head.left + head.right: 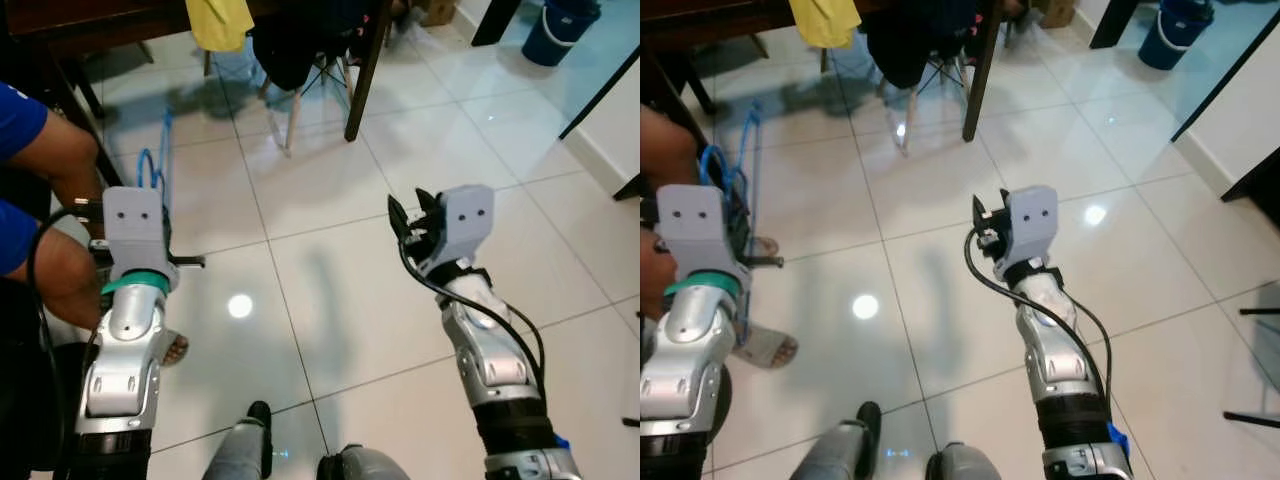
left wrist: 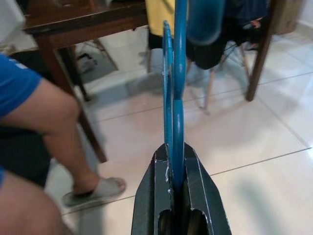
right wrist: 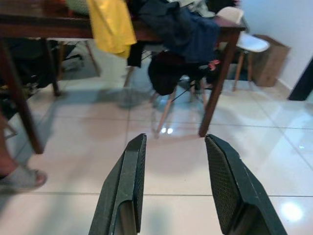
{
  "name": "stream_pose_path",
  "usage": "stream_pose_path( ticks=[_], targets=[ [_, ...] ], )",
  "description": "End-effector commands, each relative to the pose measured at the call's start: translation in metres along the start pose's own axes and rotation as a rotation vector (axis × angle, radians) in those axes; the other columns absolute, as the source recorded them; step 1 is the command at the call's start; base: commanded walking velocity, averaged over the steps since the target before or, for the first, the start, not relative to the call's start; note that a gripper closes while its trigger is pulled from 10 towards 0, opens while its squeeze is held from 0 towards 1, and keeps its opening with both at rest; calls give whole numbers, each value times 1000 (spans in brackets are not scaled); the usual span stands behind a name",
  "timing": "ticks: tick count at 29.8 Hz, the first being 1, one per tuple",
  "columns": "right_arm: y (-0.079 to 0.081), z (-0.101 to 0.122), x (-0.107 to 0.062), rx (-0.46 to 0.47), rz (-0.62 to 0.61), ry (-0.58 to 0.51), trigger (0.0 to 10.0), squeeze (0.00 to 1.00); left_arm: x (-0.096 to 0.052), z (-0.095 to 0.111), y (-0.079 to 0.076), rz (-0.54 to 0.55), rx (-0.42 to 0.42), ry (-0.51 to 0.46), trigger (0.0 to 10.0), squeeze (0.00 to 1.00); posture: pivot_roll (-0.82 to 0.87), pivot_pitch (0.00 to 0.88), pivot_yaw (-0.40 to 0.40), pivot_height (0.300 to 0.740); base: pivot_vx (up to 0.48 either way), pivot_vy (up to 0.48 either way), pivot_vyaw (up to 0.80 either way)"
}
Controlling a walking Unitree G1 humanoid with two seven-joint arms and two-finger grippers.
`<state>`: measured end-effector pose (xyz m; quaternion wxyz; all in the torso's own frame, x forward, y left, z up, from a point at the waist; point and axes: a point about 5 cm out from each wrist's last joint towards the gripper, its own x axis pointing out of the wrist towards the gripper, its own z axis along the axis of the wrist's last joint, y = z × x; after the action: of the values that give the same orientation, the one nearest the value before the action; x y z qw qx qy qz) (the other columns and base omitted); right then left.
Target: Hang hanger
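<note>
A blue plastic hanger (image 2: 174, 83) stands upright between the black fingers (image 2: 198, 191) of my left gripper (image 2: 176, 161), which is shut on it. In the eye views the hanger (image 1: 152, 165) pokes out just beyond my left wrist housing, low at the left above the tiled floor. My right gripper (image 3: 173, 152) is open with nothing between its pads, held out over the floor in the middle of the scene (image 1: 405, 215).
A person in blue shorts (image 1: 20, 120) sits close at my left, leg (image 1: 60, 165) by my left gripper, a sandalled foot (image 1: 765, 345) on the floor. A dark wooden table (image 3: 44, 19) heaped with clothes, a yellow cloth (image 3: 110, 22) and chairs stand ahead. A blue bucket (image 1: 560, 30) is far right.
</note>
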<state>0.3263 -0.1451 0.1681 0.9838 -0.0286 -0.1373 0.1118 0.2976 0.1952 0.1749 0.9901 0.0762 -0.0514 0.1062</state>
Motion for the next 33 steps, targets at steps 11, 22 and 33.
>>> stream_pose_path(
  ticks=[11, 22, 33],
  targets=[
    [-4, -2, -1, 21, -21, 2, 10000, 0, 1, 3, 1, 0, 15, -12, 10000, 0, 8, 144, -17, 740, 449, 0, 0],
    [-2, 0, 0, 20, -8, -4, 10000, 0, 3, 6, 2, 2, 17, -29, 10000, 0, 10, 136, -18, 740, 473, 0, 0],
    [2, 29, 12, 40, 4, -116, 10000, 0, 7, 37, 4, 10, 64, -150, 10000, 0, 26, 137, -13, 740, 480, 0, 0]
  ],
)
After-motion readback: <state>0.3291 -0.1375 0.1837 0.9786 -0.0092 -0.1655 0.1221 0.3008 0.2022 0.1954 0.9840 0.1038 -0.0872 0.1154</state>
